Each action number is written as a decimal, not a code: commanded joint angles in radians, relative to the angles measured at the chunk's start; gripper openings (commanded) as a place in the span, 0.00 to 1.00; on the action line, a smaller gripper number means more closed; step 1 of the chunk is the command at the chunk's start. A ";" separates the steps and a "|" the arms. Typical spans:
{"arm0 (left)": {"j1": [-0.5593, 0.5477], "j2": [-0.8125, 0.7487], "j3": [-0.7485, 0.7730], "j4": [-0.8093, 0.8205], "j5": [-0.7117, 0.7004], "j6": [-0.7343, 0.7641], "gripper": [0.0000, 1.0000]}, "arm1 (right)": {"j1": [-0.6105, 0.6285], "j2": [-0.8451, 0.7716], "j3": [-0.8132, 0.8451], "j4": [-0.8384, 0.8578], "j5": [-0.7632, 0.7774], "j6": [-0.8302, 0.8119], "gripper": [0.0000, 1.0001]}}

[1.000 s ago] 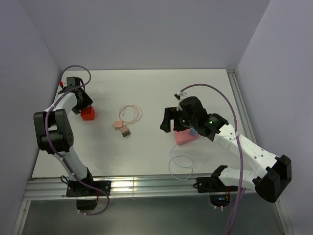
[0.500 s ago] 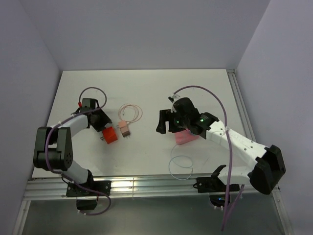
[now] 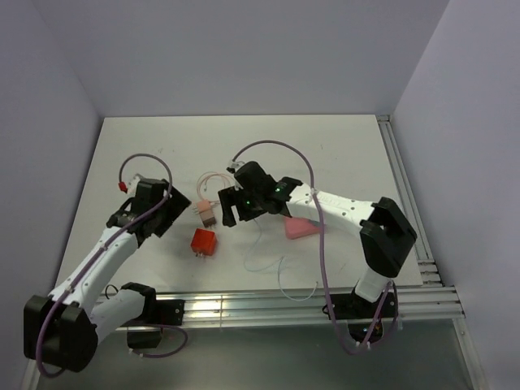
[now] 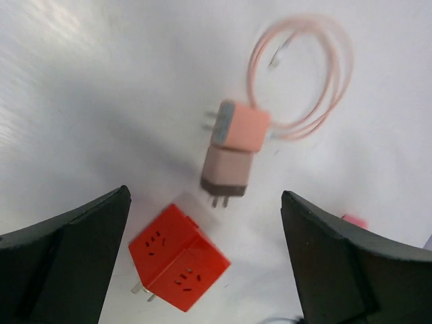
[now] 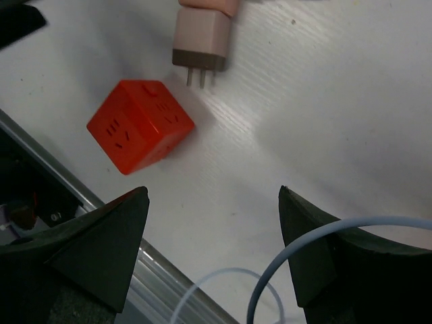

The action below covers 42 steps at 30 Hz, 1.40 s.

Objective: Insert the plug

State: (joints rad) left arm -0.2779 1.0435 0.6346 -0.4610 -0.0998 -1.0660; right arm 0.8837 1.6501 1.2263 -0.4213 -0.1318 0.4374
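A red cube socket (image 3: 203,241) lies free on the white table, prongs on one side; it shows in the left wrist view (image 4: 179,266) and the right wrist view (image 5: 140,125). Just behind it lie two pink plugs (image 3: 207,214): a pale one with a dark base and two prongs (image 4: 228,169) (image 5: 202,37), pointing at the cube, and a salmon one (image 4: 241,125) on a coiled pink cable (image 4: 310,81). My left gripper (image 3: 166,213) (image 4: 204,196) is open and empty, left of the cube. My right gripper (image 3: 231,210) (image 5: 213,192) is open and empty, right of the plugs.
A pink block (image 3: 299,228) lies right of the right gripper. A thin pale-blue cable (image 3: 268,260) (image 5: 324,256) loops from it toward the metal rail (image 3: 244,307) at the table's front edge. The walls stand close at left and right.
The left gripper brought the red cube from the far left to beside the plugs and let it go. The right arm swung left from the pink block to the plugs.
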 commanded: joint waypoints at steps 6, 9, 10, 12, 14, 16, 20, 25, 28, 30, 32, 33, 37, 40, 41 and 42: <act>0.013 -0.115 0.287 -0.269 -0.313 0.047 1.00 | 0.049 0.110 0.165 0.055 0.242 -0.005 0.84; 0.014 -0.111 0.287 -0.233 -0.246 0.122 0.98 | 0.051 0.068 0.196 -0.023 0.336 0.067 0.84; 0.014 -0.088 0.275 -0.190 -0.179 0.167 0.97 | 0.052 0.047 0.200 -0.049 0.363 0.090 0.84; 0.025 -0.044 0.274 -0.163 -0.103 0.207 0.95 | 0.052 0.016 0.184 -0.108 0.386 0.115 0.86; 0.029 0.051 0.275 -0.096 0.062 0.289 0.87 | 0.052 -0.041 0.136 -0.152 0.399 0.149 0.88; 0.032 0.175 0.315 -0.076 0.135 0.371 0.77 | 0.052 -0.134 0.078 -0.166 0.400 0.175 0.93; 0.002 0.334 0.405 -0.071 0.132 0.474 0.76 | 0.052 -0.335 -0.156 -0.148 0.314 0.182 1.00; -0.064 0.496 0.540 -0.114 0.020 0.581 0.80 | 0.051 -0.599 -0.306 -0.183 0.227 0.196 1.00; -0.107 0.585 0.594 -0.148 -0.067 0.633 0.77 | 0.052 -0.734 -0.352 -0.218 0.215 0.216 1.00; -0.133 0.621 0.611 -0.149 -0.077 0.665 0.72 | 0.051 -0.785 -0.355 -0.253 0.219 0.213 1.00; -0.148 0.677 0.649 -0.171 -0.081 0.673 0.68 | 0.052 -0.835 -0.358 -0.275 0.238 0.210 1.00; -0.174 0.693 0.666 -0.176 -0.092 0.679 0.66 | 0.052 -0.848 -0.363 -0.277 0.248 0.205 1.00; -0.271 0.780 0.770 -0.183 -0.239 0.701 0.61 | 0.052 -0.848 -0.372 -0.289 0.262 0.196 1.00; -0.317 0.857 0.853 -0.188 -0.259 0.721 0.51 | 0.051 -0.845 -0.389 -0.278 0.255 0.196 1.00; -0.322 0.874 0.872 -0.192 -0.265 0.719 0.51 | 0.051 -0.848 -0.393 -0.277 0.253 0.196 1.00; -0.328 0.891 0.905 -0.195 -0.264 0.712 0.51 | 0.051 -0.852 -0.399 -0.275 0.253 0.198 1.00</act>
State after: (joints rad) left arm -0.5858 1.9011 1.4448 -0.6487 -0.2962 -0.3813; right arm 0.9329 0.8036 0.8463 -0.6895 0.1108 0.6376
